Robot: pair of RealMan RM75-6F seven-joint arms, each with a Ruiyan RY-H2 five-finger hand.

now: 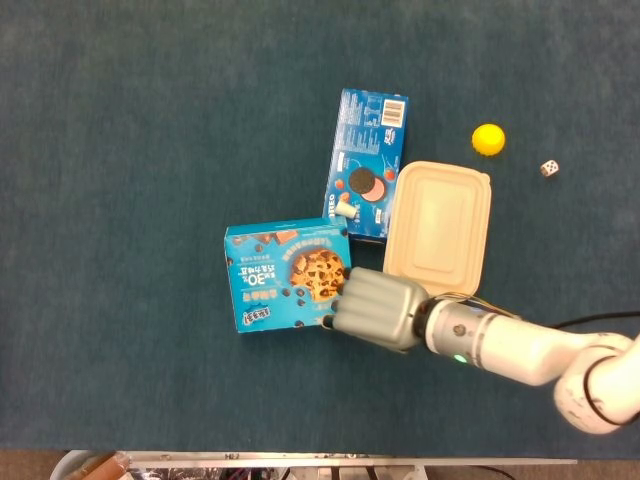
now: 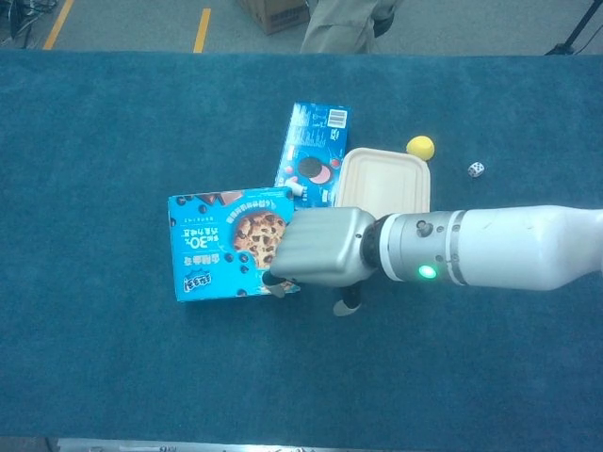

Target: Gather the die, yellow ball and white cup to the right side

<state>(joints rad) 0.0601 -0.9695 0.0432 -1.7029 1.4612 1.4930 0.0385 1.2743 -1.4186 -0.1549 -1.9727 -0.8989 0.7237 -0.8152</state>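
Note:
The yellow ball (image 1: 488, 139) (image 2: 420, 146) lies at the far right of the blue cloth. The small white die (image 1: 549, 168) (image 2: 476, 169) sits just to its right. A small white cup shows in both views, at the Oreo box's near end. My right hand (image 1: 375, 308) (image 2: 320, 248) is low at the centre, back upward, fingers (image 2: 278, 286) hanging down against the right edge of the blue cookie box (image 1: 280, 275) (image 2: 217, 245). Its thumb stands apart and it holds nothing. My left hand is out of both views.
A beige lidded container (image 1: 440, 225) (image 2: 386, 179) lies just beyond my right forearm. A blue Oreo box (image 1: 368, 150) (image 2: 316, 141) lies to its left, touching the cookie box's far corner. Bare cloth spreads on the left and along the near edge.

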